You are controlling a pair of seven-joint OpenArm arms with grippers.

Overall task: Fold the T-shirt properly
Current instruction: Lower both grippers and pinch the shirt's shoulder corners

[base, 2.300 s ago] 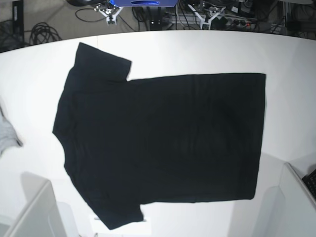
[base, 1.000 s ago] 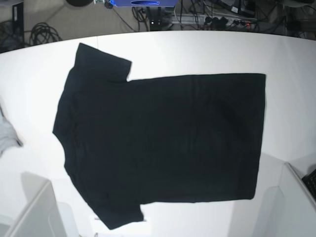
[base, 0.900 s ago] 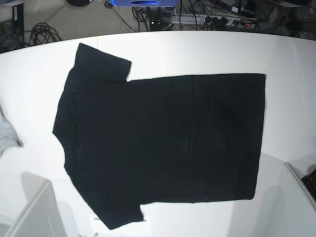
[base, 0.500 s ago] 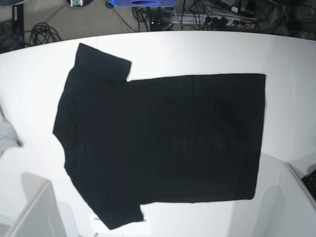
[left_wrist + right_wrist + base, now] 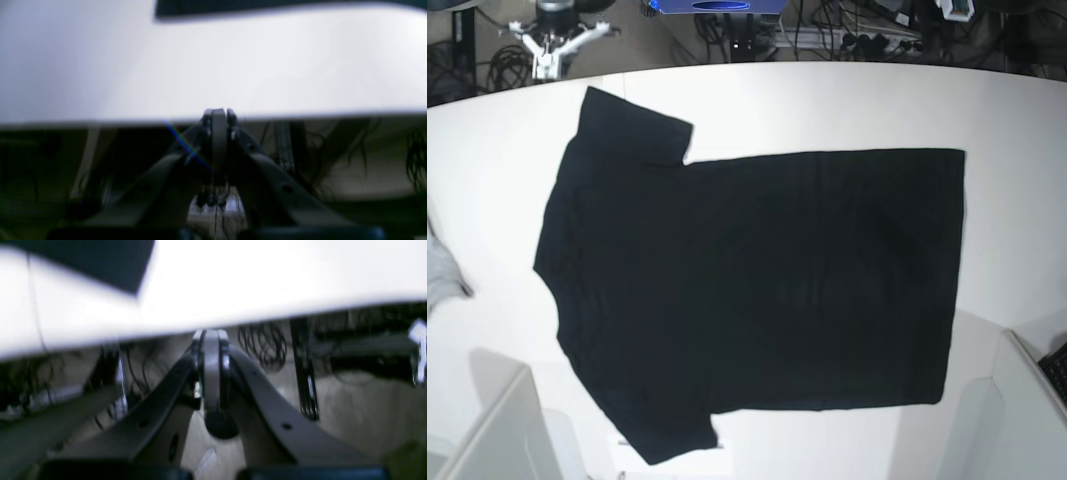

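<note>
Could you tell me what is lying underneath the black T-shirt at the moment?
The T-shirt lies spread flat on the white table, whose surface shows all around it. Nothing bulges through the cloth, but whatever it covers, including its underside, is hidden.

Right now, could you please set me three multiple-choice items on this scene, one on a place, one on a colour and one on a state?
1. Where do the T-shirt's sleeves lie in the base view?
A. left end
B. right end
C. hidden underneath

2. What colour is the side of the T-shirt facing up?
A. white
B. plain black
C. red

3. How does the T-shirt lie?
A. folded in half
B. bunched in a heap
C. spread flat, unfolded

Answers: 1 A, both sleeves of the T-shirt stick out at the left, the straight hem at the right. 2 B, only black cloth shows. 3 C, its whole outline lies open on the white table.
</note>
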